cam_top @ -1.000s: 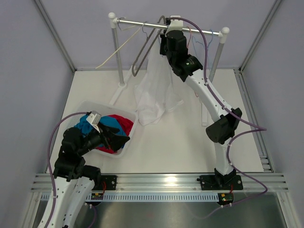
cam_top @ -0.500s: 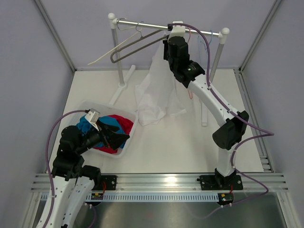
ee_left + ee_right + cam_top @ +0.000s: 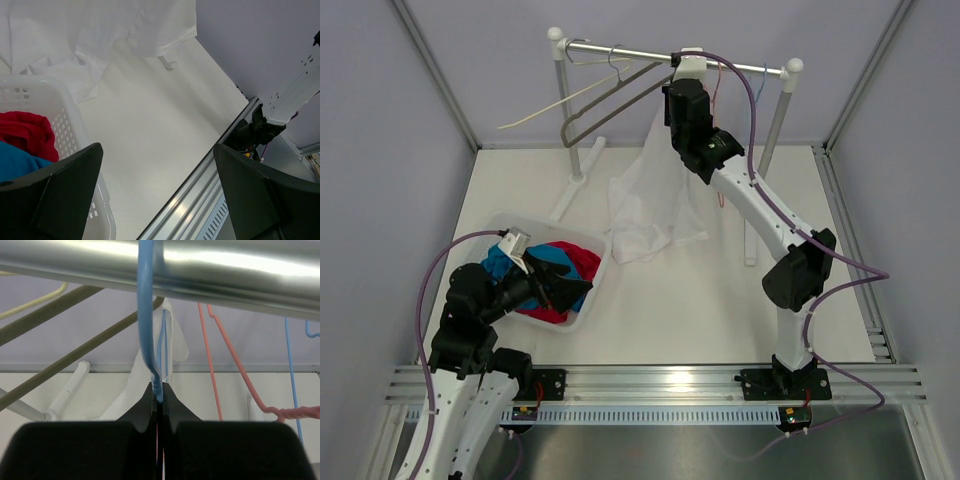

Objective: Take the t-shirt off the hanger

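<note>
A white t-shirt [image 3: 650,200] hangs from a blue wire hanger [image 3: 145,315] hooked over the steel rail [image 3: 620,50]; its lower part lies crumpled on the table. In the right wrist view the shirt's neck [image 3: 172,335] shows just behind the hook. My right gripper [image 3: 682,90] is right under the rail, and in its wrist view it [image 3: 159,392] is shut on the hanger's twisted neck. My left gripper [image 3: 570,285] is open and empty above the basket, far from the shirt. The left wrist view shows the shirt's hem [image 3: 75,40].
A white basket [image 3: 588,300] holding red and blue clothes stands at the front left. On the rail, an olive hanger [image 3: 610,100] and a cream hanger [image 3: 545,108] stick out to the left; a pink hanger [image 3: 220,340] and another blue one [image 3: 291,365] hang to the right.
My right gripper has moved down a little with the hanger. The olive and cream hangers have swung out to the left. The left arm has barely moved.
</note>
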{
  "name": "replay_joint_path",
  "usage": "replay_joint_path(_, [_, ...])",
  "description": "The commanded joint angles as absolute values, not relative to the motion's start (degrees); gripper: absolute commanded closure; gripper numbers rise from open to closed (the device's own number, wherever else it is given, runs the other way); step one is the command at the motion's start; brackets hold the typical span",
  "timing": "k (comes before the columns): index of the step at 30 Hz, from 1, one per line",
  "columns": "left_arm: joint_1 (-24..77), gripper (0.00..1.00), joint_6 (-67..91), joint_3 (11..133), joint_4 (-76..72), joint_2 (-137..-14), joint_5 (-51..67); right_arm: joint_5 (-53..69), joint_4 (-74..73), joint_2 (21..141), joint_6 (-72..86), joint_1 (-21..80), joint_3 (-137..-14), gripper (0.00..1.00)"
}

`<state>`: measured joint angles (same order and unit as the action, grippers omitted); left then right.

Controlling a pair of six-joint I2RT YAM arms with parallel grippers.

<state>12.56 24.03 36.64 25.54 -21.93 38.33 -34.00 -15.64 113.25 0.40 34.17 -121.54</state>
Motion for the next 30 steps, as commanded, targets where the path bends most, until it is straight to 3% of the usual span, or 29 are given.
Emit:
replay_joint_path(1, [12.83, 0.01, 24.08, 38.15, 23.12, -22.41, 37.53, -37.44, -12.58, 111.11, -0.35, 34.36, -118.41, 1.0])
replay_joint_path(10, [12.83, 0.01, 25.05, 41.48, 22.33, -23.99, 37.62, -39.64, -15.55, 104.86, -0.97, 34.37, -115.32, 1.0])
replay_joint_path(20, [12.83, 0.01, 25.66, 43.95, 21.8, -25.05, 38.32, -39.98, -15.12, 107.93, 1.23, 32.96, -112.68, 1.0])
replay_joint_path(23, [12.83, 0.01, 25.14, 42.89, 21.8, -25.4, 37.01, -40.42, -8.72, 104.51, 0.71, 33.05, -108.11, 1.0])
replay_joint_path(30, [12.83, 0.01, 26.63, 43.85, 18.46, -27.59, 37.36, -40.79, -14.15, 105.9, -0.36, 31.12, -109.43, 1.0])
